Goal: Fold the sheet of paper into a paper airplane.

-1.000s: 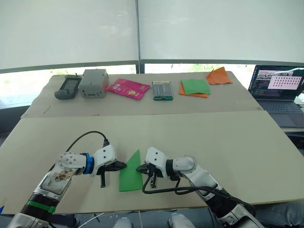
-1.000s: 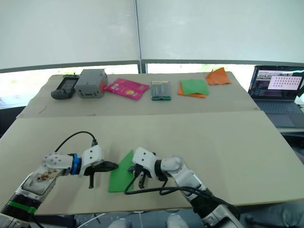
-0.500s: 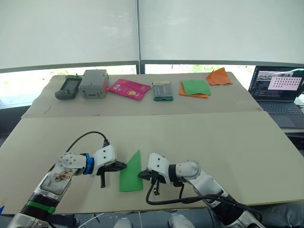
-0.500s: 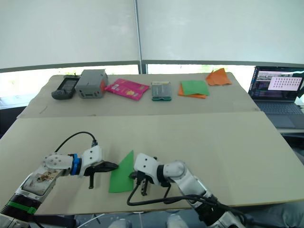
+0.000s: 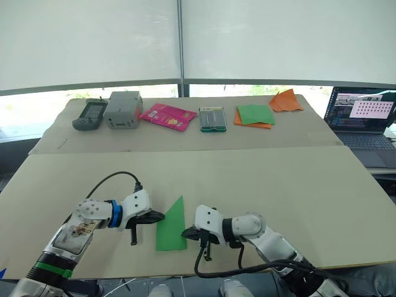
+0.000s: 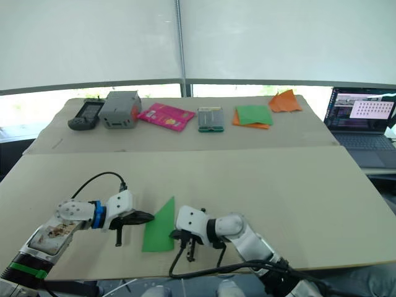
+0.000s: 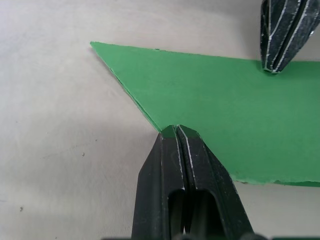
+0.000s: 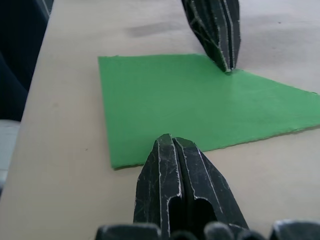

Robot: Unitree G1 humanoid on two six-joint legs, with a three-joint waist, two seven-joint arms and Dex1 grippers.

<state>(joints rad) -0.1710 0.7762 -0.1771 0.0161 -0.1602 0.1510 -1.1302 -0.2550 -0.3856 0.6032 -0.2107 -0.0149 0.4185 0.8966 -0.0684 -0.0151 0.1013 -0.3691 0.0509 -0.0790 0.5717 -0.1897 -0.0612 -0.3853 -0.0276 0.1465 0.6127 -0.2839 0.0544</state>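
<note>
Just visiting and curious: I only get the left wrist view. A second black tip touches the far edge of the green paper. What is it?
Observer: That's the right gripper, fingers shut, its tip resting on the folded green paper opposite the left one.
Operator: What shape is the whole paper?
Observer: A narrow wedge, with its point aimed away from the robot.
Operator: Anything else on the table?
Observer: At the far side, another green sheet lies on orange paper.

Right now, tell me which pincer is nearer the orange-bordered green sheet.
Right. The right pincer and left pincer are both at the near folded paper; the bordered sheet lies far right.
</note>
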